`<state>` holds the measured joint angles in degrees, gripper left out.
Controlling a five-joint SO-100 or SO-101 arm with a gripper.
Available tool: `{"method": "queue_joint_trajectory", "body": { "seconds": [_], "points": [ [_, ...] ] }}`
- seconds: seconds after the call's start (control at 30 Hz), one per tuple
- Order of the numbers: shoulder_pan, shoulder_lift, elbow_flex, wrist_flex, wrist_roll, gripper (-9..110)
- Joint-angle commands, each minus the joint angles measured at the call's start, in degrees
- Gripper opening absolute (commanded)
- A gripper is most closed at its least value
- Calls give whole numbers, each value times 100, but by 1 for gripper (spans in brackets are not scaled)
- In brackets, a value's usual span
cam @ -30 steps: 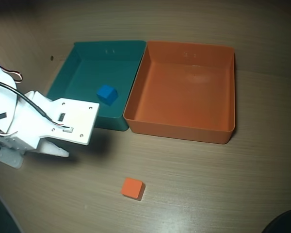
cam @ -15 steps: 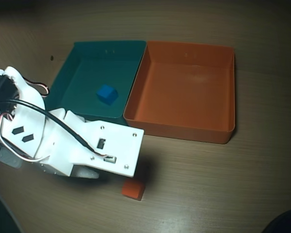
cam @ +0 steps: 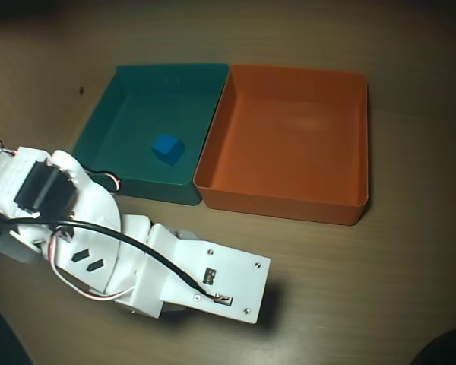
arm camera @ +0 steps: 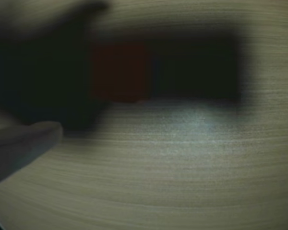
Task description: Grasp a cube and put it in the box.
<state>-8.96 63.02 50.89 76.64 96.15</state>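
Note:
In the wrist view the orange cube (arm camera: 120, 72) looks dark red in deep shadow, resting on the table just ahead of my gripper (arm camera: 81, 69). One pale finger (arm camera: 26, 143) reaches in from the lower left, and a dark blurred shape at the upper left is my gripper's shadow on the table, with nothing held. In the overhead view my white arm (cam: 137, 266) stretches across the near table and hides the cube under its wrist plate. The orange box (cam: 281, 204) stands empty at the back right, beyond the arm.
A teal tray (cam: 137, 114) touches the box's left wall and holds a small blue cube (cam: 167, 147). Bare wooden table (cam: 365, 289) stretches to the right of the arm. A dark object (cam: 448, 350) sits at the bottom right corner.
The arm has swung from the left edge toward the lower middle of the table and now covers the orange cube in the overhead view. The cube itself has not moved.

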Motion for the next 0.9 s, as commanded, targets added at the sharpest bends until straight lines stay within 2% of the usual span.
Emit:
{"method": "queue_joint_trajectory", "body": {
  "seconds": [0.0,0.87],
  "points": [
    [-62,-53,-598,-53,44,31],
    [-44,-2241,-2057,-53,26,31]
  ]
}}
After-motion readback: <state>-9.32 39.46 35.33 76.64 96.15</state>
